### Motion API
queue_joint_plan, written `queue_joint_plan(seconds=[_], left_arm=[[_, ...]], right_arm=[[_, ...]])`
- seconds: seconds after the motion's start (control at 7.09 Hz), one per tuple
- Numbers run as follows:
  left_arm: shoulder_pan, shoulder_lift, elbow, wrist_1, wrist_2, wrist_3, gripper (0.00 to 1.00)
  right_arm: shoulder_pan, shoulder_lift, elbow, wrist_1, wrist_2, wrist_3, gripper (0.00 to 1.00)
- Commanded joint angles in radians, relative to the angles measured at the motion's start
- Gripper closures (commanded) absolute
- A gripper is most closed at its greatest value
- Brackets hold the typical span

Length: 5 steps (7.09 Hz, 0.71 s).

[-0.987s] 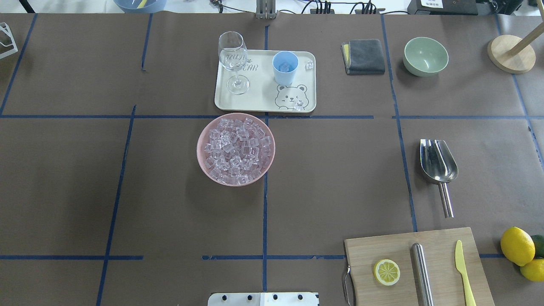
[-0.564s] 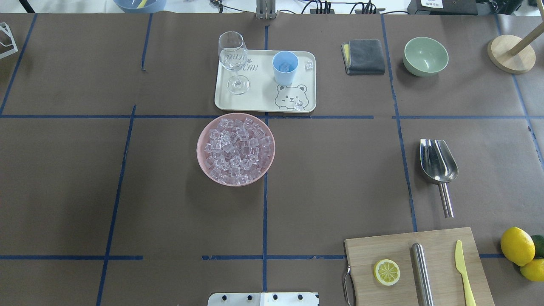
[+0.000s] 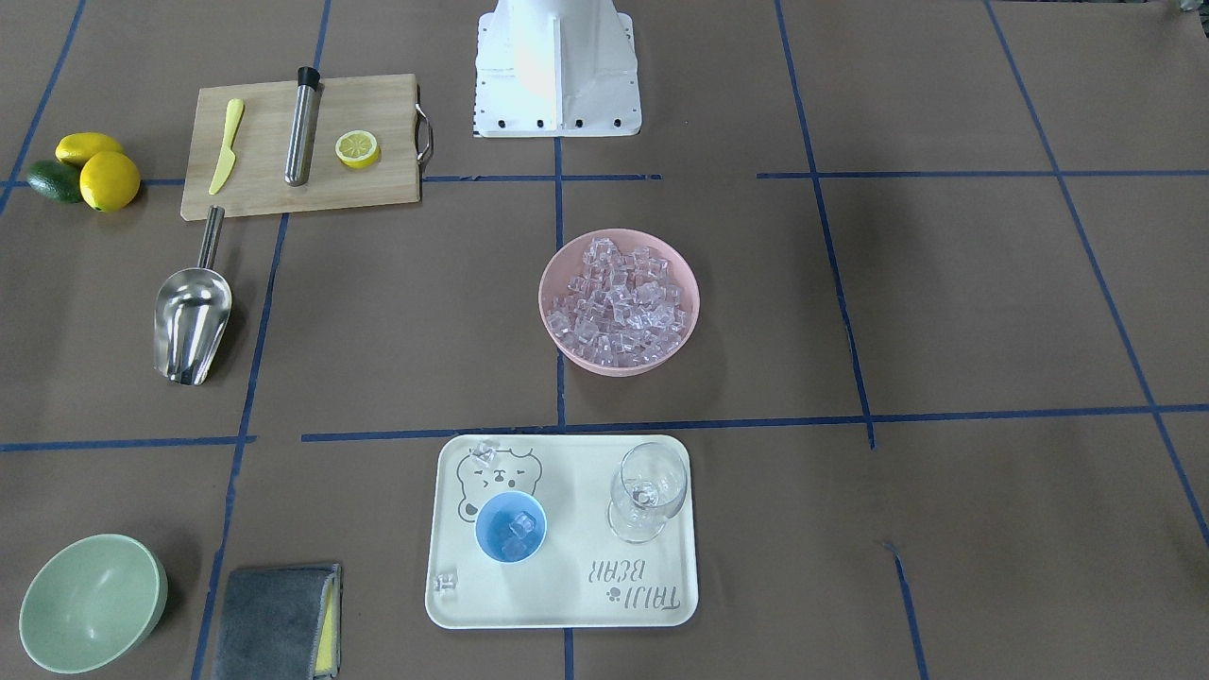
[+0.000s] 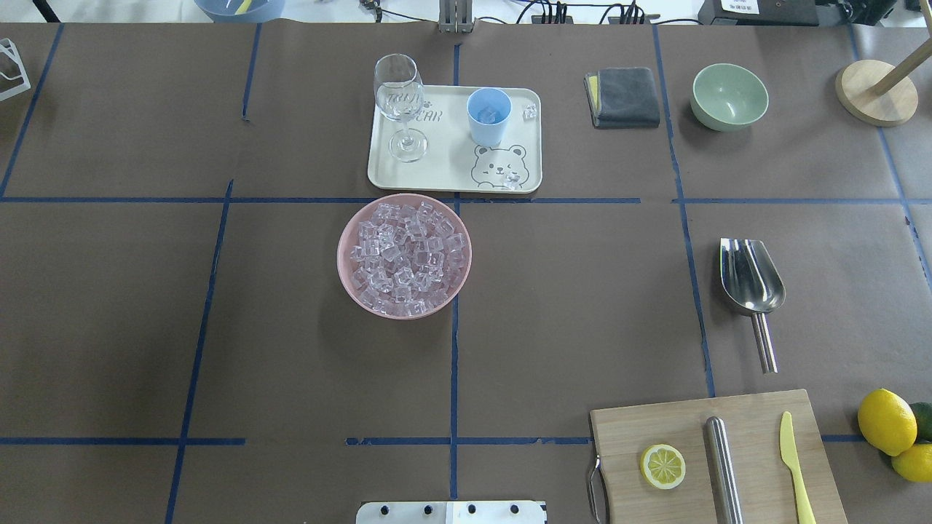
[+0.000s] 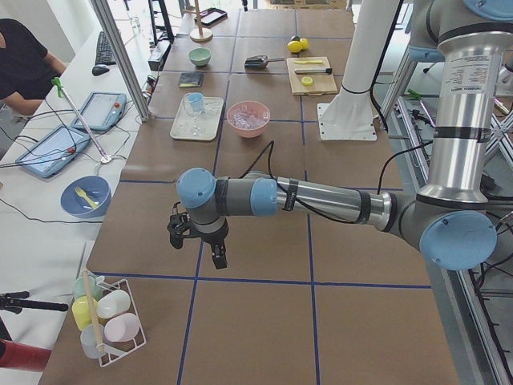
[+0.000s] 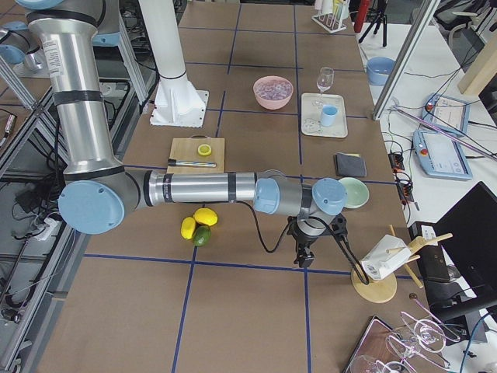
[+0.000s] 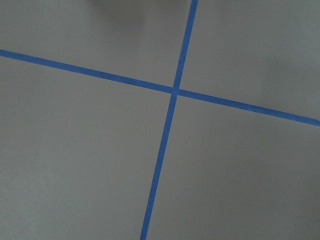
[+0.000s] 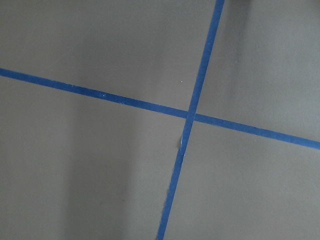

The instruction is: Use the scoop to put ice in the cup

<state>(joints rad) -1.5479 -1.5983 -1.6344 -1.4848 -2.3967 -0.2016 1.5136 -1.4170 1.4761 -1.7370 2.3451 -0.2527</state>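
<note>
The steel scoop [image 4: 751, 279] lies on the table at the right, trough pointing away from the robot; it also shows in the front-facing view [image 3: 192, 319]. The light-blue cup [image 4: 488, 116] stands on a cream tray [image 4: 444, 171] and holds a few ice cubes [image 3: 518, 534]. A pink bowl [image 4: 348, 280] is heaped with ice [image 4: 406, 255]. Two loose cubes lie on the tray. My left gripper [image 5: 196, 245] and right gripper [image 6: 318, 245] hang far from these things, over the table. I cannot tell whether they are open or shut.
A wine glass [image 4: 399, 102] stands on the tray beside the cup. A cutting board [image 4: 655, 422] holds a lemon half, a steel rod and a yellow knife. A green bowl [image 4: 729, 95], a grey cloth [image 4: 623, 96] and lemons [image 4: 886, 421] lie at the right.
</note>
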Motion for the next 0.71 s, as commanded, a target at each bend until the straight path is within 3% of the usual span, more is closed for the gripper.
queue_joint_plan(seconds=[0.0, 0.56], left_arm=[[0.0, 0.032, 0.013, -0.138, 0.001, 0.011, 0.0], [0.002, 0.021, 0.025, -0.146, 0.016, 0.061, 0.0]], right_arm=[[-0.001, 0.006, 0.004, 0.0, 0.0, 0.0, 0.0], [-0.003, 0.01, -0.003, 0.0, 0.002, 0.001, 0.0]])
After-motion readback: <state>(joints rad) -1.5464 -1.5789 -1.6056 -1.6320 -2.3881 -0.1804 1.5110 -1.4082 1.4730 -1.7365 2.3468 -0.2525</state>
